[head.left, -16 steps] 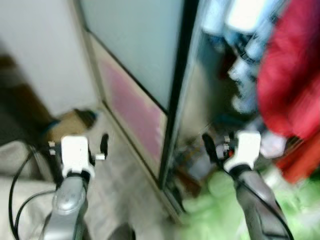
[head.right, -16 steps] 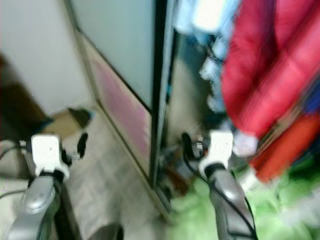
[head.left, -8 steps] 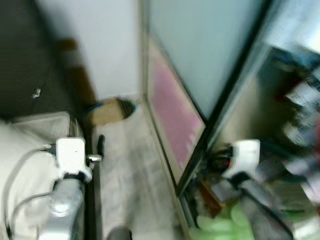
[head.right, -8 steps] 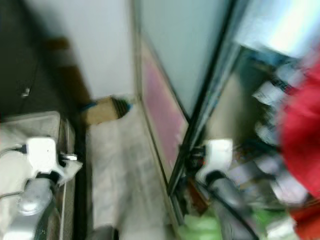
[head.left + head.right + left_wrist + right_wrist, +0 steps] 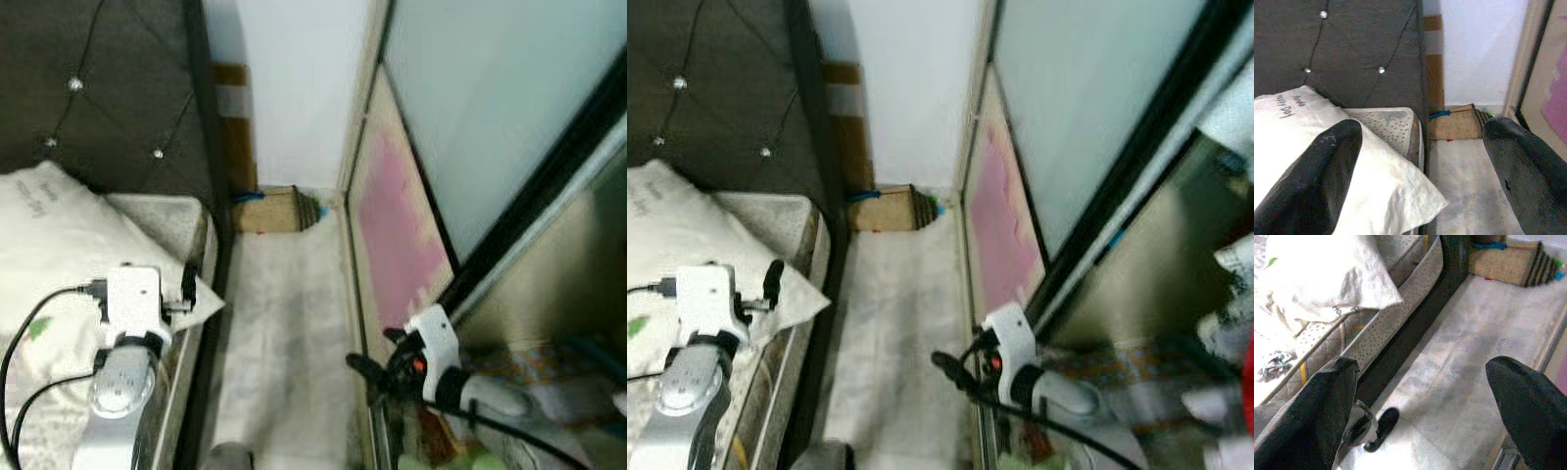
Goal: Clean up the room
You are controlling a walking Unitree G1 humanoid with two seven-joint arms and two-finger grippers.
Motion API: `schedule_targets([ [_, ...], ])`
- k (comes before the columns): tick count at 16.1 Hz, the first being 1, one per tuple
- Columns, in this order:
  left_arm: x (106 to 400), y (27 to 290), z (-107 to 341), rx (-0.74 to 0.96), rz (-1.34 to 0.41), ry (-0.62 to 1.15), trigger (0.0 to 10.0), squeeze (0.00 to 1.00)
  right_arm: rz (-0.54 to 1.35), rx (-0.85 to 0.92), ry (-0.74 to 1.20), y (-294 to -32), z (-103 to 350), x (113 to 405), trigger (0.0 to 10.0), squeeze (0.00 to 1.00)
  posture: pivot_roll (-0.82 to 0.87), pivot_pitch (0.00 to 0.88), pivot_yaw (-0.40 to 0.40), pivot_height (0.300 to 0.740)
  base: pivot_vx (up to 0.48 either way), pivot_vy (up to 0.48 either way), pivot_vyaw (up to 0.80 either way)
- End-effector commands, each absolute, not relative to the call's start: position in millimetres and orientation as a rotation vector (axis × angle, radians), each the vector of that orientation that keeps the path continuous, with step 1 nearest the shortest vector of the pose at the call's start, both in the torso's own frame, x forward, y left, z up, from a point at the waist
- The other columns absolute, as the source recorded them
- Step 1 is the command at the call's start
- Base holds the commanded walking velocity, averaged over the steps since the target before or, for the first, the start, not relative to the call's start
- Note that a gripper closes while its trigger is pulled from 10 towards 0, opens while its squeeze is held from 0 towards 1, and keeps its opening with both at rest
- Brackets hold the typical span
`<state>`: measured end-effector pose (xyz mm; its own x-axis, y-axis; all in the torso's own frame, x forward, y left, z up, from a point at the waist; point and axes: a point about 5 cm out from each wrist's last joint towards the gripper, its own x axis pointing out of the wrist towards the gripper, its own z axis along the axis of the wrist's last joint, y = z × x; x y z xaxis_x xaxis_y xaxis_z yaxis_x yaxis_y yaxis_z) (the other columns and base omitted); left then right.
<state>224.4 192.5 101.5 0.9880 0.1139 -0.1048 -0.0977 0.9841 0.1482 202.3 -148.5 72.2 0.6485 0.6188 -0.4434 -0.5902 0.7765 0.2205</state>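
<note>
A narrow strip of pale floor point(image 5: 284, 323) runs between a bed on the left and a wardrobe on the right. A white pillow point(image 5: 59, 225) lies on the mattress point(image 5: 176, 220), its corner hanging over the edge. My left gripper point(image 5: 186, 286) hovers above that corner, open and holding nothing, as the left wrist view point(image 5: 1420, 127) confirms. Well above the wardrobe's bottom track, my right gripper point(image 5: 377, 354) is open and holds nothing. A flat brown cardboard piece point(image 5: 277, 209) lies at the far end of the floor. A crumpled scrap point(image 5: 1273, 364) rests on the mattress.
A dark padded headboard point(image 5: 98, 78) and a white wall point(image 5: 294, 88) close off the far end. The wardrobe's frosted sliding door point(image 5: 480, 108) with a pink lower panel point(image 5: 397, 230) lines the right side. A small dark object point(image 5: 1378, 426) sits on the floor near the bed frame.
The camera has swung left: red clothes and the green thing have almost left the picture, the bed and headboard have come in. My right arm now hangs lower, still well above the floor.
</note>
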Motion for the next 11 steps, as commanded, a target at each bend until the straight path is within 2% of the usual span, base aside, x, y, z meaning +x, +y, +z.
schedule_targets([
  [1,225.7,188.3,102.7,0.144,0.105,0.111,10.0,0.0,0.69,0.088,0.465,-144.7,82.6,212.2,10.0,0.0,0.02,0.026,-0.086,0.74,0.0,0.0,0.79],
  [6,228.3,187.5,102.8,0.159,0.106,0.108,10.0,0.0,0.728,0.138,0.291,-126.9,107.6,229.9,10.0,0.0,0.02,0.021,-0.086,0.74,0.0,0.0,0.79],
  [7,229.0,186.0,102.8,0.153,0.104,0.105,10.0,0.0,0.688,0.095,0.237,-128.6,111.1,235.0,10.0,0.0,0.02,0.021,-0.086,0.74,0.0,0.0,0.79],
  [10,228.9,183.7,101.8,0.136,0.11,0.108,10.0,0.0,0.558,0.113,0.157,-133.4,117.0,247.8,10.0,0.0,0.02,0.024,-0.086,0.74,0.0,0.0,0.79],
  [11,229.7,183.8,102.6,0.146,0.112,0.104,10.0,0.0,0.511,0.088,0.166,-138.3,112.4,249.3,10.0,0.0,0.02,0.025,-0.088,0.74,0.0,0.0,0.0],
])
